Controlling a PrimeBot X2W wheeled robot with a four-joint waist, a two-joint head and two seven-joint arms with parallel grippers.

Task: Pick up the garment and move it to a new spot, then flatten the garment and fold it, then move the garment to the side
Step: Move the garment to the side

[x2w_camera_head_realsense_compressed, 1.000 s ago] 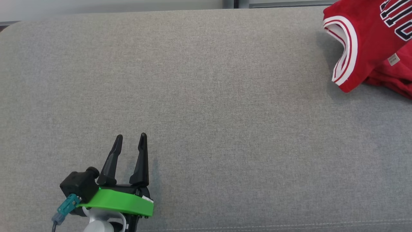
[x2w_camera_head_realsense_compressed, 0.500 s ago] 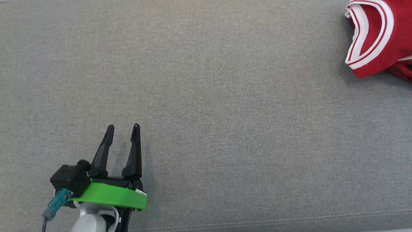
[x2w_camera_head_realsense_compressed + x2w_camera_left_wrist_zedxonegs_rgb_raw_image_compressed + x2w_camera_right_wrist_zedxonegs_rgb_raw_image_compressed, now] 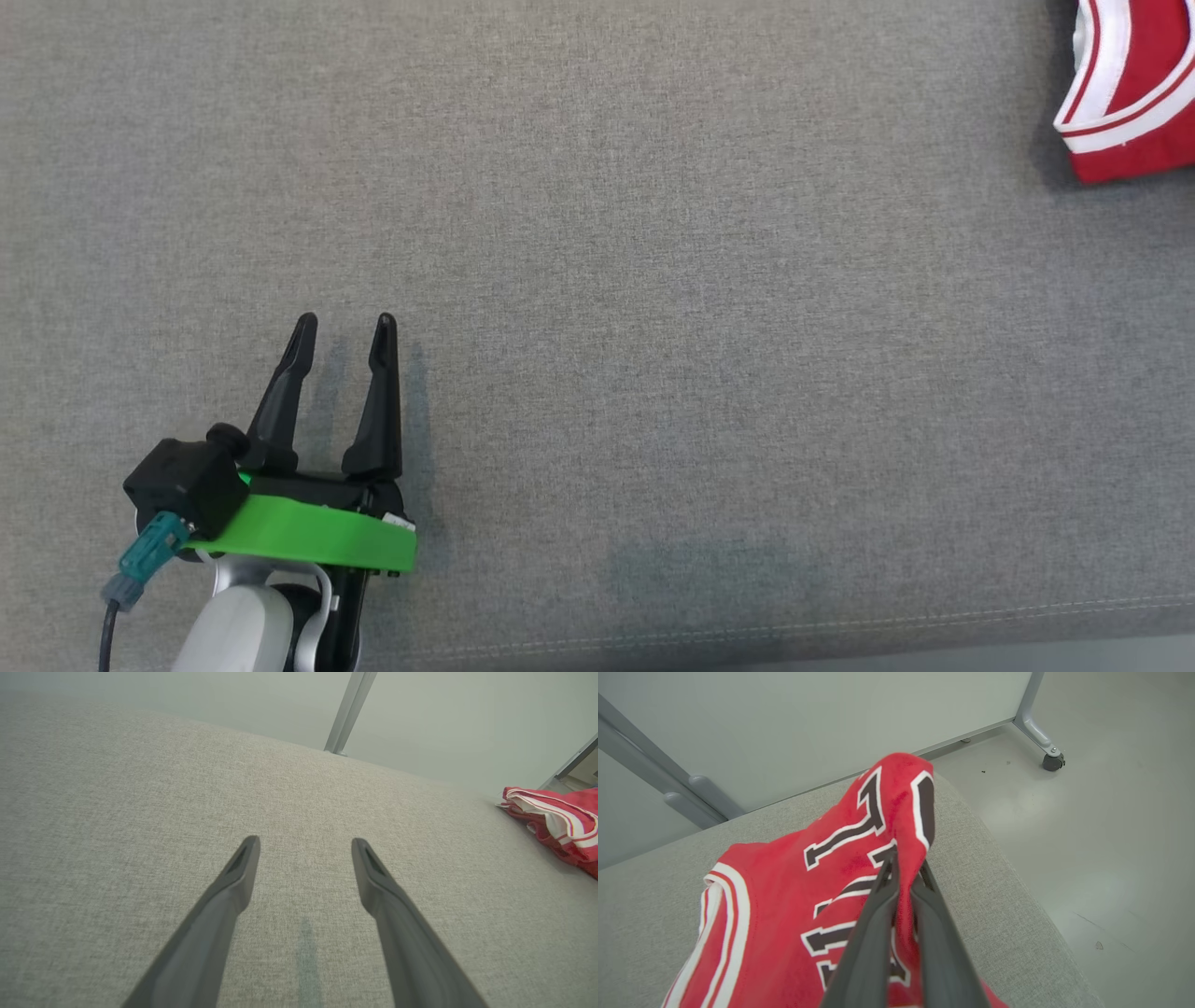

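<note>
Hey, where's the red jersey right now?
The red jersey is at the grey cushion's right end, top right in the head view, pinched by the right gripper.

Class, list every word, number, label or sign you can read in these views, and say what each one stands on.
On the red jersey: big black letters edged in white, creased and partly behind the right end effector; none reads as a whole word.
On the grey cushion and the left end effector: no writing.
</note>
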